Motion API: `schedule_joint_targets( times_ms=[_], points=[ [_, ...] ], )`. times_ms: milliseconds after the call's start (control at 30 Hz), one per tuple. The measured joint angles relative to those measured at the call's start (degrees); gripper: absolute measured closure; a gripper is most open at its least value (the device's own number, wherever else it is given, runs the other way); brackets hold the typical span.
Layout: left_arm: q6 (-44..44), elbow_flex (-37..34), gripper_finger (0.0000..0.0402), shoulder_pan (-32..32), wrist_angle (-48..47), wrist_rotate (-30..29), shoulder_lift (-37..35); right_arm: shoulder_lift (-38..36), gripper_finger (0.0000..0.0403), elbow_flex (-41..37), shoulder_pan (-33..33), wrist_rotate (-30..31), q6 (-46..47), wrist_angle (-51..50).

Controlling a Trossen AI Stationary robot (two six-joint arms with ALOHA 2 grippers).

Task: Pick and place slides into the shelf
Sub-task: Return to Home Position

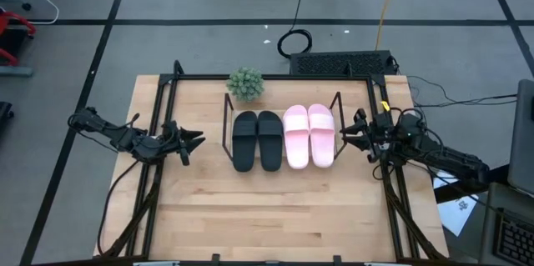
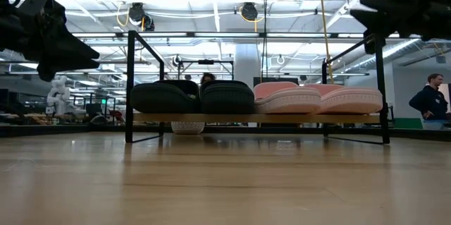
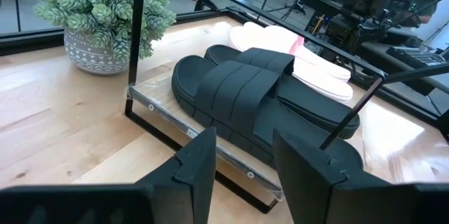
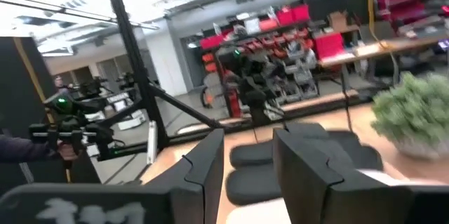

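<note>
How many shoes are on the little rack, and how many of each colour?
Black slides: 2
Pink slides: 2
Total on the shelf: 4

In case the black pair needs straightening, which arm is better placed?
Probably left: the left gripper hangs open beside the shelf end holding the black slides; the right gripper is past the pink slides.
</note>
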Motion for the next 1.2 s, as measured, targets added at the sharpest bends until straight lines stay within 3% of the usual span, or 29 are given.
schedule_joint_targets(
  times_ms=[600, 900, 1200],
  points=[
    [-0.9, 0.0, 0.0259, 0.0, 0.1, 0.6, 0.1, -0.8, 0.0292, 0.1, 0.0, 3.9, -2.8, -0.1],
    [-0.7, 0.0, 0.0259, 0.0, 0.3, 3.0, 0.1, -0.8, 0.0292, 0.1, 0.0, 3.8, 3.8, -0.1],
    [-0.6, 0.0, 0.0259, 0.0, 0.3, 3.0, 0.1, -0.8, 0.0292, 0.1, 0.0, 3.7, 3.6, -0.1]
  ],
)
